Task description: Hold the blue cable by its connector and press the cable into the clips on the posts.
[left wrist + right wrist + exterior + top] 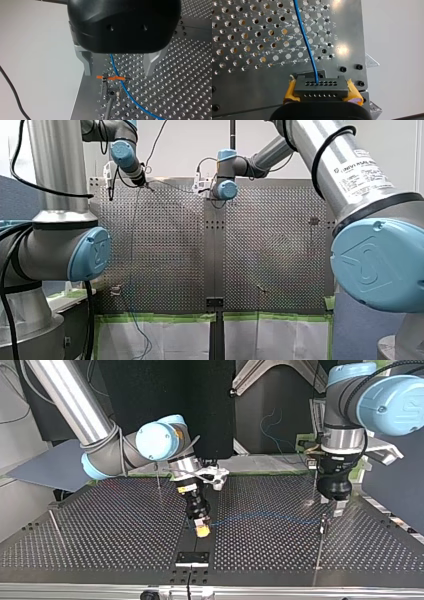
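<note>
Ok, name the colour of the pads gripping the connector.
Yellow pads clamp the connector; right wrist view shows best.

Perforated table (165,245), green tape (165,317)

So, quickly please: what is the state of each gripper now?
Left gripper: open, holding nothing.
Right gripper: closed on the connector of the blue cable.

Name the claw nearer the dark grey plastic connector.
Right. My right claw clamps the connector; my left claw hangs open over the orange-marked clip, along the blue cable.
</note>
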Available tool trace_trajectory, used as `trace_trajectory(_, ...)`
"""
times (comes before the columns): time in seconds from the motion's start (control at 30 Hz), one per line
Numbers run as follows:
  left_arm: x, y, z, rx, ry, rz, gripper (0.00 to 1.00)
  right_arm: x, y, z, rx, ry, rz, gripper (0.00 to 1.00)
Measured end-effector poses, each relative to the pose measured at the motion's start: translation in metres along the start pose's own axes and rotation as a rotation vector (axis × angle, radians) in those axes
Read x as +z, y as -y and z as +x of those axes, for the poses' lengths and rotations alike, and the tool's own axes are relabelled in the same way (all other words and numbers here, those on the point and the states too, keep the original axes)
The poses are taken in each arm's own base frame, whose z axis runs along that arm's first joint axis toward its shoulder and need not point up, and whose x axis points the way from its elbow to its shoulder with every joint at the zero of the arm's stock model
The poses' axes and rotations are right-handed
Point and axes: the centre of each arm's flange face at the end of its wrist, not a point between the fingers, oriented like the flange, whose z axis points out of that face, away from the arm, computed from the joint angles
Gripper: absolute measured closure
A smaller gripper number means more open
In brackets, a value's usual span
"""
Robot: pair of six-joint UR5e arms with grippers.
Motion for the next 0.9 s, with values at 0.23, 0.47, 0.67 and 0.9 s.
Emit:
trace_trajectory(0.23,0.003,0.007,-0.001,-0.001,0.019,0.061,0.00,0.000,0.000,-0.001,0.000,0.005,-0.001,1.00)
trace_trajectory(0.47,0.014,0.017,0.011,0.035,-0.010,0.128,0.00,0.000,-0.001,-0.001,0.000,0.005,-0.002,1.00)
trace_trajectory(0.67,0.027,0.027,0.017,0.082,-0.010,0.171,0.00,0.000,-0.001,-0.001,-0.001,0.005,-0.003,1.00)
trace_trajectory(0.9,0.038,0.029,0.004,0.092,0.034,0.157,0.00,0.000,-0.003,-0.001,-0.002,0.005,-0.006,1.00)
